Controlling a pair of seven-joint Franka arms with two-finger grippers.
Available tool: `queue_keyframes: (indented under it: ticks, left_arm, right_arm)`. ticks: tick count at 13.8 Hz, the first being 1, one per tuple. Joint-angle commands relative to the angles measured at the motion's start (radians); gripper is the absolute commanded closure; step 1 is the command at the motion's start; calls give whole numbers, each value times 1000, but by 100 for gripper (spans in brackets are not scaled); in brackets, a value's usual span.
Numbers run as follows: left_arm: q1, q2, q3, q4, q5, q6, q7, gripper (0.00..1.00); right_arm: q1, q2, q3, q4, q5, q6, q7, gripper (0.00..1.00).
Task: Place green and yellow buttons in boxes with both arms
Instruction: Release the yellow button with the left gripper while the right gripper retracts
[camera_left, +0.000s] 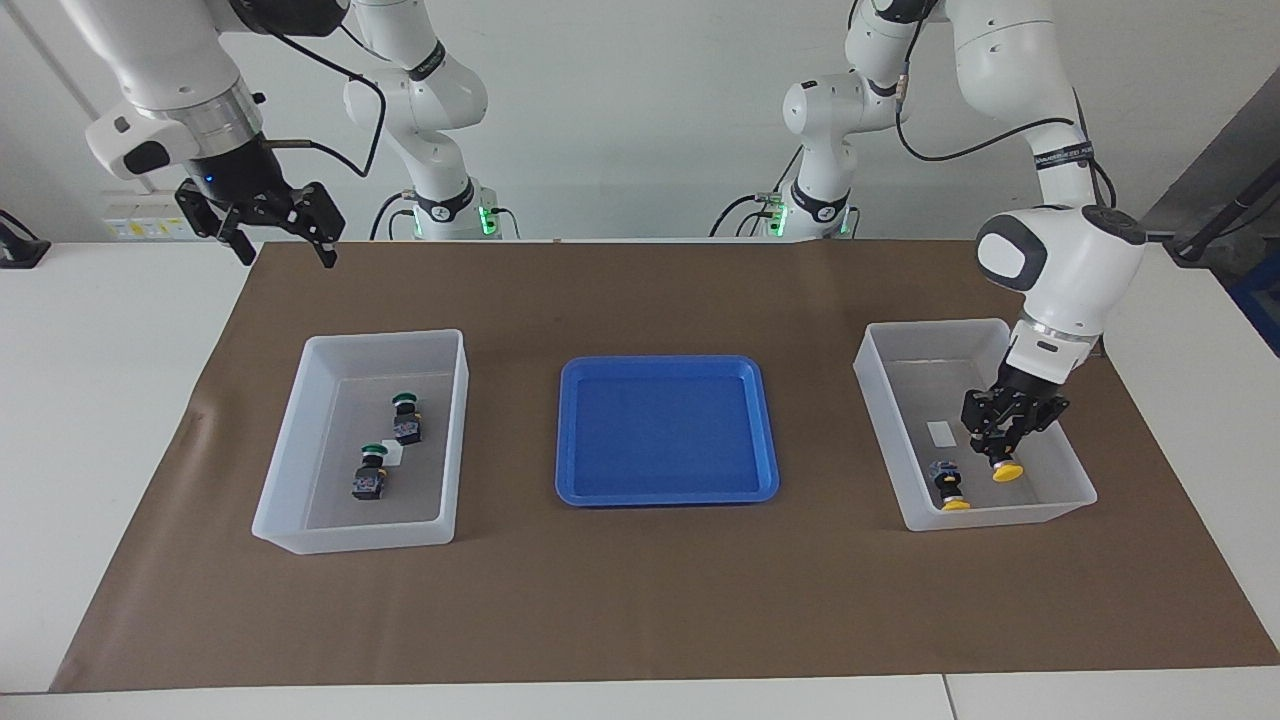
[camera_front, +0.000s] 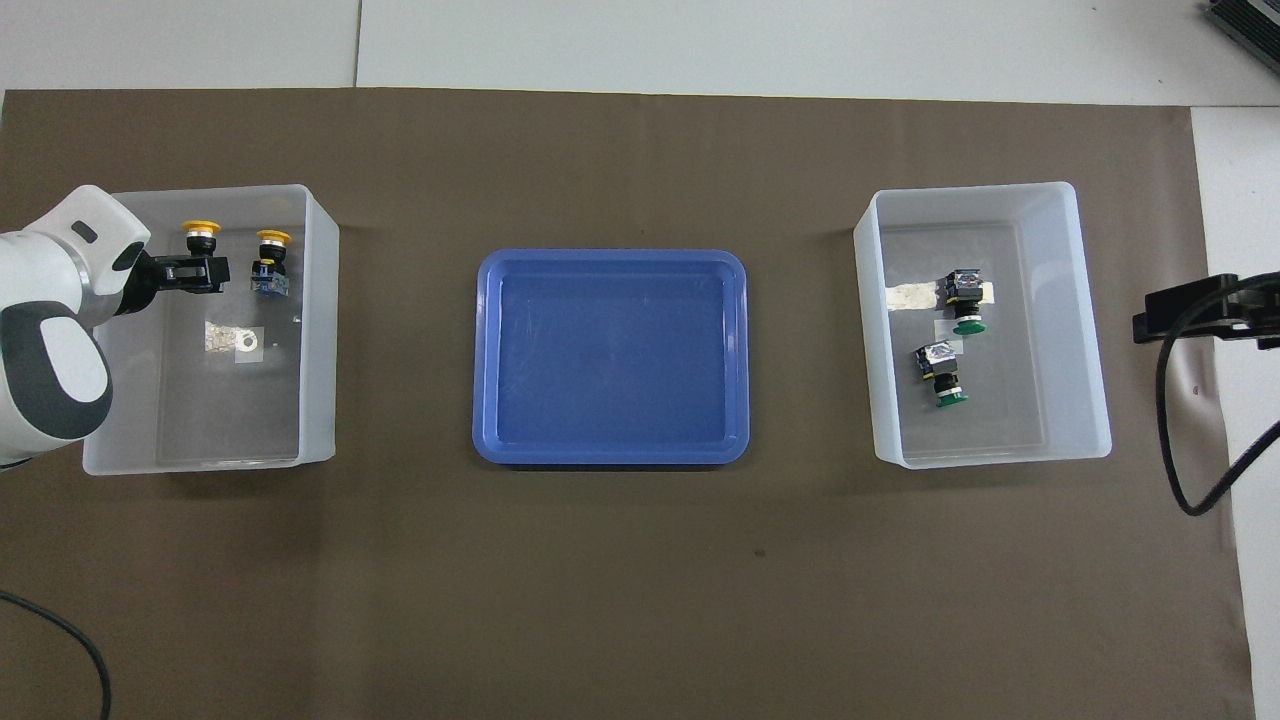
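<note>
The left end effector (camera_left: 1003, 445) reaches down into the box at the left arm's end (camera_left: 880, 395), its fingers clenched on the black body of a yellow button (camera_left: 1005, 470), cap pointing away from the robots. The left arm descends steeply from its base, wrist bent downward over the box's outer wall. Beside the held button lies a second yellow button (camera_left: 950, 487) on the box floor, its long axis running away from the robots with the yellow cap at the farther end.

The right end effector (camera_left: 285, 235) hangs in the air over the brown mat's side at the right arm's end, fingers spread apart and holding nothing.

In the box at the right arm's end (camera_left: 290, 440) lie two green buttons (camera_left: 405, 415), (camera_left: 370, 473), their green caps toward the robots. A blue tray (camera_left: 570, 430) sits on the tabletop (camera_left: 100, 400) between the boxes.
</note>
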Motion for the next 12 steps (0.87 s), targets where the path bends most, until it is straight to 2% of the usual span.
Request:
queue_keyframes:
  ticks: [1, 2, 4, 5, 7, 12]
  left_arm:
    - [7, 45, -10, -1, -25, 70, 29, 100]
    - [7, 56, -8, 1, -25, 75, 29, 100]
    - [7, 60, -6, -1, -25, 66, 29, 94]
    - [9, 60, -5, -4, -25, 61, 27, 77]
    - [4, 60, -5, -4, -23, 64, 29, 0]
    - [-4, 22, -2, 2, -13, 35, 38, 0]
  right_arm:
    - [-11, -6, 12, -6, -12, -20, -36, 0]
    - [-15, -11, 10, -18, -10, -22, -62, 0]
    - [-9, -20, 6, -32, -4, -12, -67, 0]
    - [-9, -20, 6, -35, -12, -8, -67, 0]
    - [-16, -22, 4, -38, -16, -3, -79, 0]
    - [-16, -22, 4, -38, -40, -3, -76, 0]
